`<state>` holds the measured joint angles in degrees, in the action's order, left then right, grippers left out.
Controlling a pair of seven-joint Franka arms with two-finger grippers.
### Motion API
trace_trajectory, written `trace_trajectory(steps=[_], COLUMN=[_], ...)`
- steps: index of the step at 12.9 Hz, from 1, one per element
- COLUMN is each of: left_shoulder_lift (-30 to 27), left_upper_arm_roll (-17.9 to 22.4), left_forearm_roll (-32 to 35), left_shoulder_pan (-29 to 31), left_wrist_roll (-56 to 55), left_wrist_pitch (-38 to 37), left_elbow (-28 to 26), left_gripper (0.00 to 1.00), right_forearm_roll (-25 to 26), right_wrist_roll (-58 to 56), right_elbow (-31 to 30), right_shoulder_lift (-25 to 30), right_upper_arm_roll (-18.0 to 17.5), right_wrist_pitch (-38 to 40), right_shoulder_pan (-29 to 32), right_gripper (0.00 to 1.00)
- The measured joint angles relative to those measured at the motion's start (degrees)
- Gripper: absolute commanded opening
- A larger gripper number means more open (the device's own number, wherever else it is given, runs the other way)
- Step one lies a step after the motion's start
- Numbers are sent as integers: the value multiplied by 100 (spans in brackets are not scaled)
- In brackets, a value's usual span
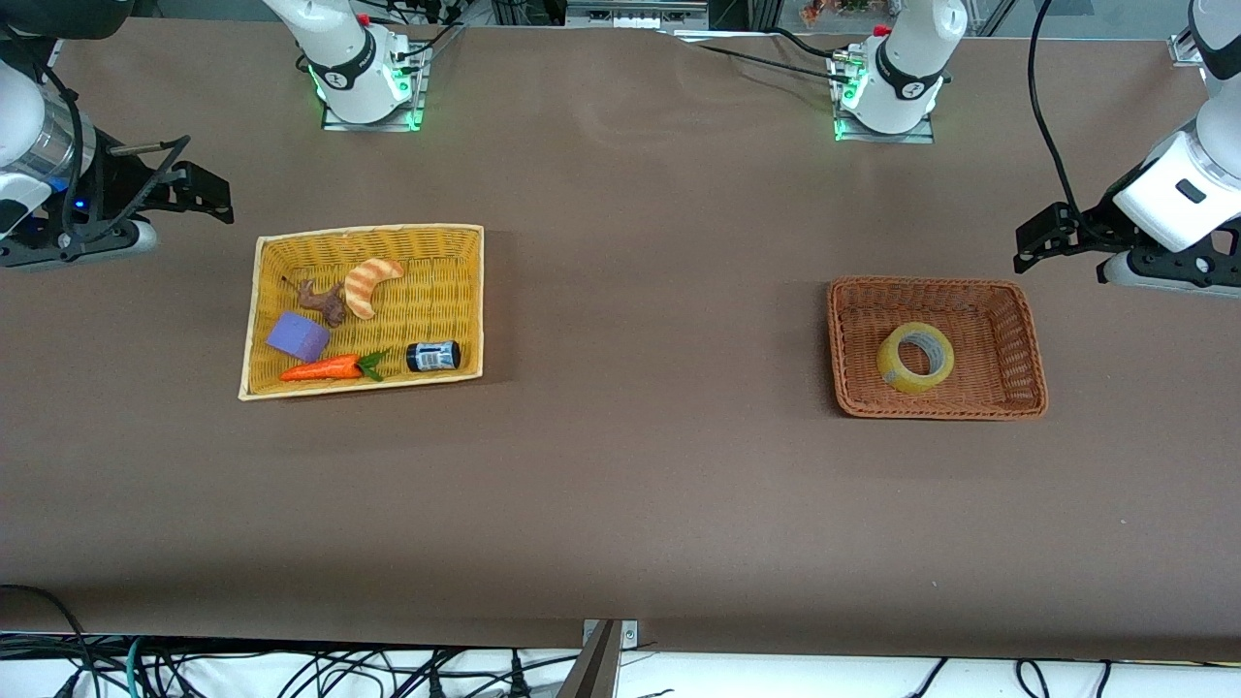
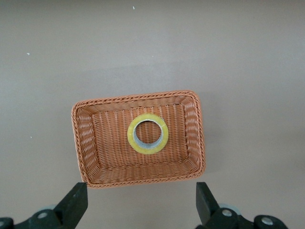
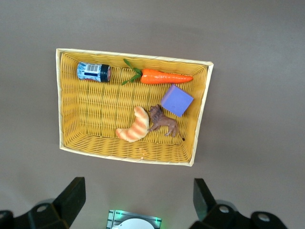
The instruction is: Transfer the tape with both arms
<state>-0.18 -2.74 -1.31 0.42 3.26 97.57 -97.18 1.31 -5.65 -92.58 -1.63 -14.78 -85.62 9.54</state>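
Tape (image 1: 915, 358) lies in brown basket (image 1: 937, 347), seemingly tilted, hole upward | left gripper (image 2: 141, 202) above basket's edge, fingers spread | right gripper (image 3: 138, 201) beside yellow basket (image 3: 133, 107), fingers apart

table (image 1: 620, 504): brown cover | cables (image 1: 291, 674): below its near edge

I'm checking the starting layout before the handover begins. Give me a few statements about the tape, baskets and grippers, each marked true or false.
1. The tape lies in the brown basket. True.
2. The left gripper is shut on the tape. False: it is open, holding nothing.
3. The carrot shares the yellow basket with the black jar. True.
4. The right gripper is over the brown basket. False: it is open, beside the yellow basket.
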Motion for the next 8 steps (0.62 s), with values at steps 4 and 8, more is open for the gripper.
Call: trace_trajectory(steps=[4,8], left_shoulder_lift=[-1,-1], left_upper_arm_roll=[6,13], left_forearm_roll=[0,0], left_shoulder_pan=[0,1], left_wrist_roll=[-3,-10], left_wrist_pitch=[-10,-92], left_elbow=[2,2], left_gripper=[100,100], right_forearm_roll=[69,74], right_wrist_roll=[0,0], right_elbow=[0,0], right_shoulder_lift=[0,0], right_upper_arm_roll=[0,0], right_wrist_pitch=[-3,-2], right_shoulder_pan=[0,0], right_gripper=[100,100])
